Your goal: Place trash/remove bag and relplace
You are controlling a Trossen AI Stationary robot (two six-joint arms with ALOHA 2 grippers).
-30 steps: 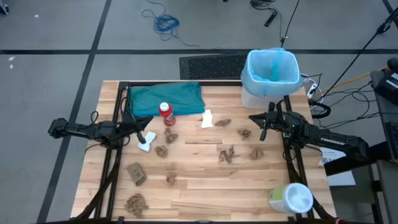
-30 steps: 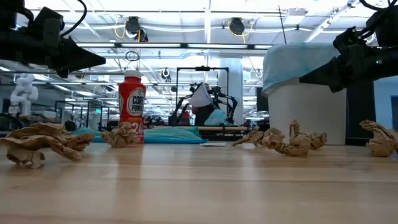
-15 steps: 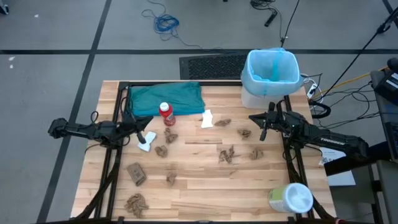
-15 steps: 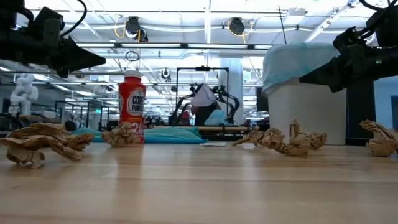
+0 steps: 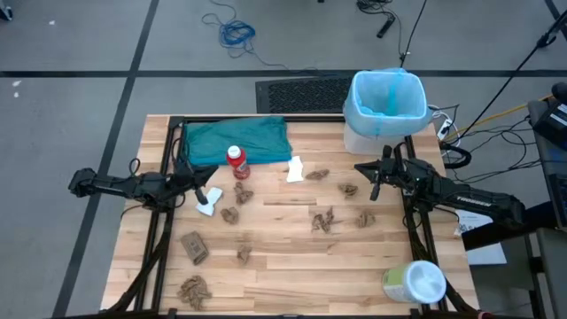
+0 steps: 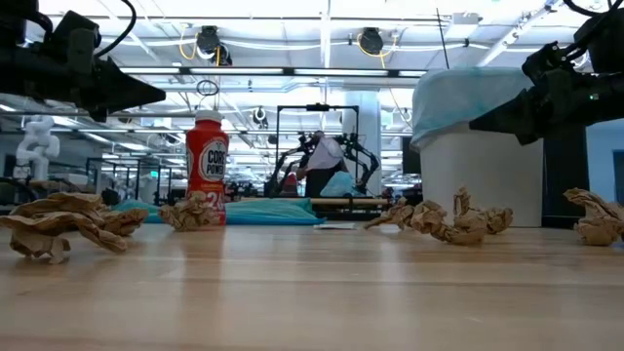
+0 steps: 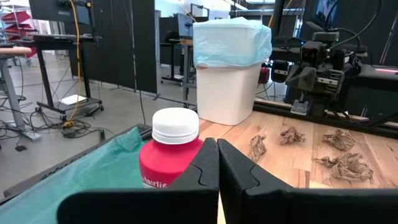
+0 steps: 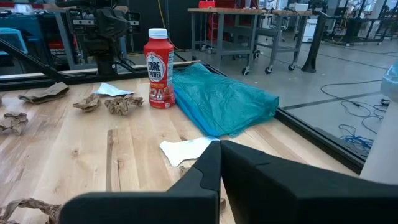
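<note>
Nothing moved, teal bag point(image 5: 236, 139) behind red bottle point(image 5: 236, 161)

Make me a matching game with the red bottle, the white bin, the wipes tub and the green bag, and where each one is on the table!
Things:
1. red bottle
2. white bin
3. wipes tub
4. teal-green bag

Places, seen from above:
A. near right corner of the table
B. lying flat along the far edge, left of middle
C. far right corner, lined with a light-blue bag
D. standing just in front of the green bag

Pairs: 1-D, 2-C, 3-A, 4-B
</note>
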